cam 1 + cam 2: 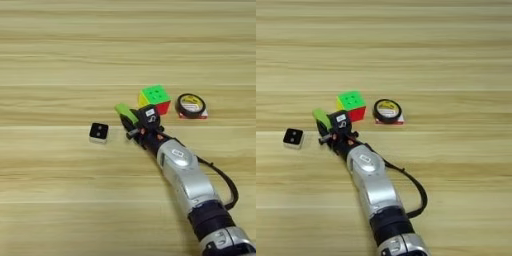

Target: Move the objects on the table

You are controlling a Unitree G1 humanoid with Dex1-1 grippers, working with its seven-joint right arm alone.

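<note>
At frame centre your right gripper point(134, 124) meets the lime-green bar point(125, 112) — finger state you cannot tell — while puzzle cube point(155, 98), tape roll point(191, 105) and white cube point(98, 132) lie untouched on the table point(60, 60).

forearm point(187, 177): silver shell | black wrist collar | black cable loop | claw point(134, 121): black

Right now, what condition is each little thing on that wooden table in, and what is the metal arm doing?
Flat lime-green bar: lying on the table, its near end hidden by the gripper.
Right arm's black gripper: down at the green bar; grip unclear.
Small white cube with black two-dot top: resting alone, untouched.
Green, yellow and red puzzle cube: sitting upright, free.
Black tape roll with yellow label: lying flat, free.
Light wooden table: carries everything.
</note>
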